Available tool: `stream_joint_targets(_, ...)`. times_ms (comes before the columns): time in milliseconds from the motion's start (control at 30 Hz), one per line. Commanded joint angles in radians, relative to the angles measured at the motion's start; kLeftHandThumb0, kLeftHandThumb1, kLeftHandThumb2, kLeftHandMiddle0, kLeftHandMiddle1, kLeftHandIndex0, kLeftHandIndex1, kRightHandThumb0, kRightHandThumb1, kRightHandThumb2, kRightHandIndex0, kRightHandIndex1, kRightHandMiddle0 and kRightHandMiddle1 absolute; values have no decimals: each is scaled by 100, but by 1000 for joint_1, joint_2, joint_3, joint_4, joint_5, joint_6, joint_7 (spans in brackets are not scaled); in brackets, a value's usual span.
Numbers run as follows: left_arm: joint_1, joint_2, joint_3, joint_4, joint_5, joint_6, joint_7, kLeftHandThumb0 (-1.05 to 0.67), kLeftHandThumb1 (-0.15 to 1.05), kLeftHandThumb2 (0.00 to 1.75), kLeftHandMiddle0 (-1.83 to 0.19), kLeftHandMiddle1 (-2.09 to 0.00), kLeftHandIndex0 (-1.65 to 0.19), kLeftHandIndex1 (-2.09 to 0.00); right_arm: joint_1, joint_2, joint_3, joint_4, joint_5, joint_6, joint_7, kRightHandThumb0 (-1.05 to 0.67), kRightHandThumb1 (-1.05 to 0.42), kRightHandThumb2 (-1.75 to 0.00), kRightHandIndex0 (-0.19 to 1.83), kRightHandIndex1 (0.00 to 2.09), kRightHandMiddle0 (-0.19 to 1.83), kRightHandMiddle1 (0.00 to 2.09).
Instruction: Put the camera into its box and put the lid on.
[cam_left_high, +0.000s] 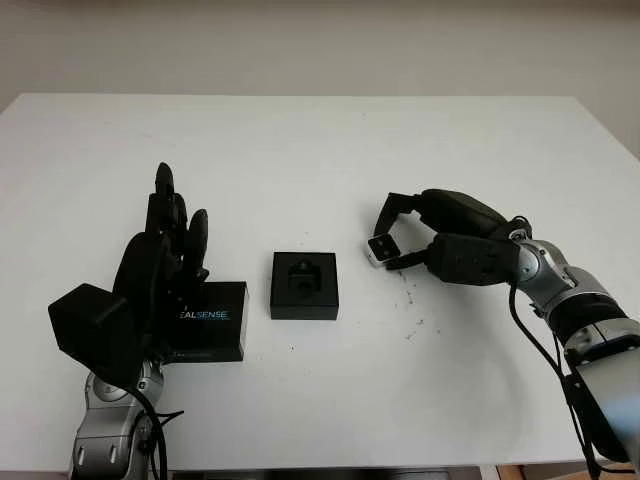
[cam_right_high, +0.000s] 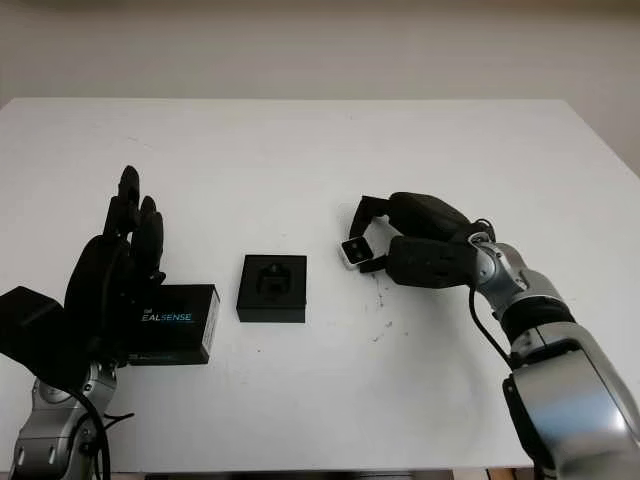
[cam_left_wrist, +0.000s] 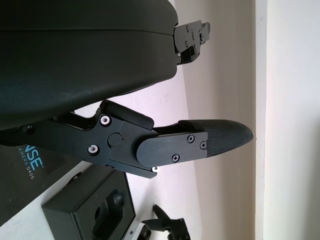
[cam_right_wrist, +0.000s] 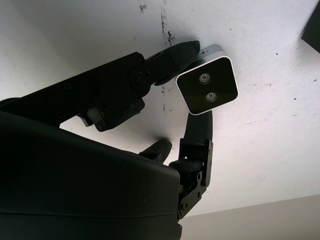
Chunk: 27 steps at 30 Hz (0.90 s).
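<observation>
A small silver camera with a dark two-lens face is pinched between the fingers of my right hand, just right of the box. The open black box with a moulded insert sits at the table's middle. Its black lid, printed with pale lettering, lies flat to the box's left. My left hand stands open above the lid's left end, fingers pointing away from me. The left wrist view shows the box and the lid below that hand's fingers.
The white table stretches wide behind both hands. Small dark specks mark the surface below the right hand. The table's front edge runs close to both forearms.
</observation>
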Motion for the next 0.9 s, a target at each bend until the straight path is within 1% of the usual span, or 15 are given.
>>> stream_joint_targets(0,-5,-4,-7,-7,0,3,1,-74,105,52,19,0,19,0,11,6,2,7,3,6,11,-40,-88,-6,24,73,42,151)
stream_joint_targets(133,-5,-4,-6,-2,-6,4,-3,-75,105,50,19,0,19,0,18,8,8,3,-5,16,16,-44,-92,-6,22,71,39,153)
stream_joint_targets(333,2,-2,0,-8,-15,12,-9,-73,105,50,19,0,19,0,40,28,-18,-3,42,17,64,-37,-97,-6,25,65,29,165)
stream_joint_targets(433,4,1,2,-8,-17,13,-12,-74,105,50,19,0,19,0,51,44,-43,-2,81,30,93,-36,-98,-5,30,40,26,174)
stream_joint_targets(500,6,1,3,-9,-20,15,-13,-73,105,50,19,0,19,0,57,54,-63,-2,112,45,121,-35,-99,-6,30,26,25,177)
stream_joint_targets(533,6,2,3,-10,-20,16,-13,-72,105,50,19,0,19,0,61,59,-74,-2,128,53,134,-35,-99,-6,30,23,25,178)
stream_joint_targets(667,8,9,3,-9,-16,18,-17,-73,105,51,19,0,19,0,69,69,-103,-11,168,88,170,-38,-100,-6,27,15,26,182)
stream_joint_targets(867,8,17,5,-3,-15,22,-24,-73,105,52,19,0,19,0,82,85,-164,-24,245,128,212,-39,-99,-5,27,12,23,182)
